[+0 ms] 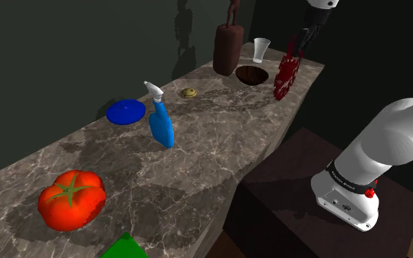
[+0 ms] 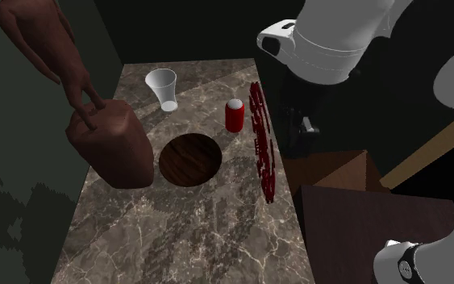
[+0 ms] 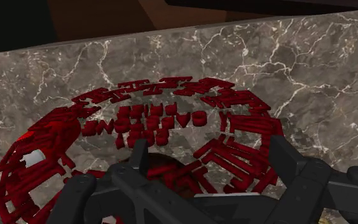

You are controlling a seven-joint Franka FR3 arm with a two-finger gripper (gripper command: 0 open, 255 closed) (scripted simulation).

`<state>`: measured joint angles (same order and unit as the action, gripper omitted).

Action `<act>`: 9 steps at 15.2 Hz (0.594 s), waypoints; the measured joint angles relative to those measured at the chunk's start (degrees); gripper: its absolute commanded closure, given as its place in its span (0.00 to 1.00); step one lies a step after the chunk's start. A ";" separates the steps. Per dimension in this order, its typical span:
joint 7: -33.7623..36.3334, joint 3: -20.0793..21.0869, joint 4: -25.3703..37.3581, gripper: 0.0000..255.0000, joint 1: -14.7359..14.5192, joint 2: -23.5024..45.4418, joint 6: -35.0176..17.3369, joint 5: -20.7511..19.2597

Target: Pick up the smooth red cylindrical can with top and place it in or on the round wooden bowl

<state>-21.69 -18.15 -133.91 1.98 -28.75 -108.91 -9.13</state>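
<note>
The red can (image 2: 234,115) with a pale top stands upright on the marble counter (image 2: 209,226), just beyond the round wooden bowl (image 2: 189,159). Between the can and the counter's edge stands a dark red openwork disc (image 2: 263,141), on its rim. My gripper (image 1: 302,38) hangs above that disc (image 1: 287,72), with the bowl (image 1: 251,75) beside it. In the wrist view the gripper (image 3: 209,153) is open, its fingers (image 3: 139,154) spread over the red lattice (image 3: 165,114). A red and white patch (image 3: 32,157) shows through the lattice; it may be the can.
A brown jug-like vessel (image 2: 112,145) and a clear cup (image 2: 162,87) stand close to the bowl. Farther along the counter are a blue spray bottle (image 1: 161,123), a blue plate (image 1: 126,111), a small round item (image 1: 189,92), a large tomato (image 1: 71,198) and a green thing (image 1: 128,248).
</note>
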 measured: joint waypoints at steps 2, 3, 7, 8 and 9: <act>-2.67 -2.29 1.83 0.00 0.13 3.65 -1.70 0.13; -3.92 -3.34 3.02 0.00 0.07 5.77 -2.55 0.46; -9.17 -7.25 7.18 0.00 -0.01 13.78 -5.82 2.51; -11.09 -8.49 9.15 0.00 0.11 16.27 -6.10 3.38; -12.46 -9.28 10.37 0.00 0.14 18.31 -6.68 4.23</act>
<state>-34.15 -27.43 -123.54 2.12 -10.45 -115.59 -4.90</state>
